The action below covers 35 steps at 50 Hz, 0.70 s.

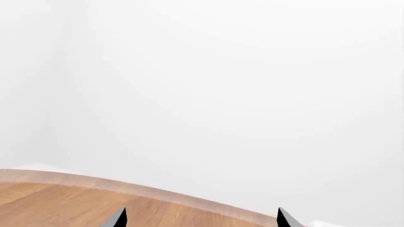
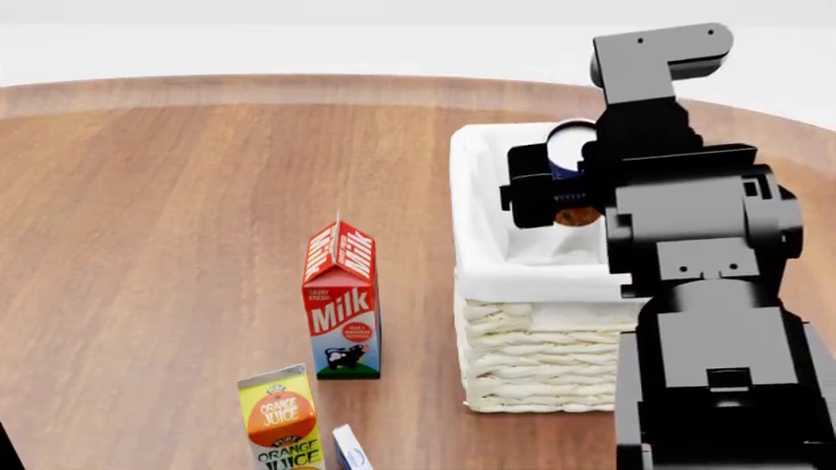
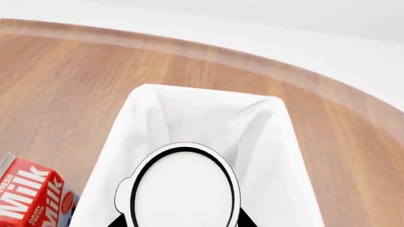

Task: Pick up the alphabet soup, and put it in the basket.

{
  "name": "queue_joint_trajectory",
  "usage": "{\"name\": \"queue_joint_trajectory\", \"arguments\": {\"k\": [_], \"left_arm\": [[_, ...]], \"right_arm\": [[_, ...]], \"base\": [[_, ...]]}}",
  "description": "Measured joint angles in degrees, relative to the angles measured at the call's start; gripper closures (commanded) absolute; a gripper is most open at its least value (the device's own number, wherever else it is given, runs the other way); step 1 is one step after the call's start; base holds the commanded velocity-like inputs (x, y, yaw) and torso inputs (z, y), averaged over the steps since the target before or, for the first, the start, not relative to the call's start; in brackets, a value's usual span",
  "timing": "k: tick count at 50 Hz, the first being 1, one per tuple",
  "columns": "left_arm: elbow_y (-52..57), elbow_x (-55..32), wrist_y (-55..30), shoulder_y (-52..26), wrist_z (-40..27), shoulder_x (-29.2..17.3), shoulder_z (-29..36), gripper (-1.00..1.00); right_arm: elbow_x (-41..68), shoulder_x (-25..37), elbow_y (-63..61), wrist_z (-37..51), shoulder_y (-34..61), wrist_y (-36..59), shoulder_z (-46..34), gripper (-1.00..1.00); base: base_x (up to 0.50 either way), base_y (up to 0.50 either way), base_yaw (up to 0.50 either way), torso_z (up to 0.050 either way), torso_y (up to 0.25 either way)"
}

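Observation:
My right gripper (image 2: pixel 565 192) is shut on the alphabet soup (image 2: pixel 570 149), a small can with a blue label, an orange picture low down and a white top. It holds the can over the open top of the basket (image 2: pixel 542 362), a cream wicker basket with a white cloth lining. In the right wrist view the can's white top (image 3: pixel 183 189) fills the space between the two black fingertips (image 3: pixel 117 220), with the basket's lining (image 3: pixel 202 113) right beneath. My left gripper (image 1: pixel 202 220) is open and empty above the wooden table's edge (image 1: pixel 94 182).
A red milk carton (image 2: pixel 343 304) stands left of the basket and also shows in the right wrist view (image 3: pixel 31 198). An orange juice carton (image 2: pixel 281 421) and part of another carton (image 2: pixel 350 450) stand near the front. The round wooden table (image 2: pixel 170 225) reaches far to the left.

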Motion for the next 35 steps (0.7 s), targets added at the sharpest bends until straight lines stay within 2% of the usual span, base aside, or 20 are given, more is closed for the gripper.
{"name": "queue_joint_trajectory", "arguments": {"k": [19, 20, 35], "left_arm": [[0.2, 0.1, 0.4, 0.3, -0.2, -0.3, 0.3, -1.00], [0.2, 0.1, 0.5, 0.3, -0.3, -0.3, 0.3, -1.00], [0.5, 0.1, 0.7, 0.6, -0.5, -0.6, 0.5, -1.00]], "right_arm": [[-1.4, -0.3, 0.0, -0.4, -0.5, 0.1, 0.8, 1.00], [-1.4, -0.3, 0.0, -0.4, -0.5, 0.0, 0.8, -1.00], [-1.4, 0.0, 0.0, 1.2, 0.4, -4.4, 2.7, -1.00]], "base": [[0.00, 0.00, 0.00, 0.001, 0.001], [0.00, 0.00, 0.00, 0.000, 0.000], [0.00, 0.00, 0.00, 0.000, 0.000]]}}
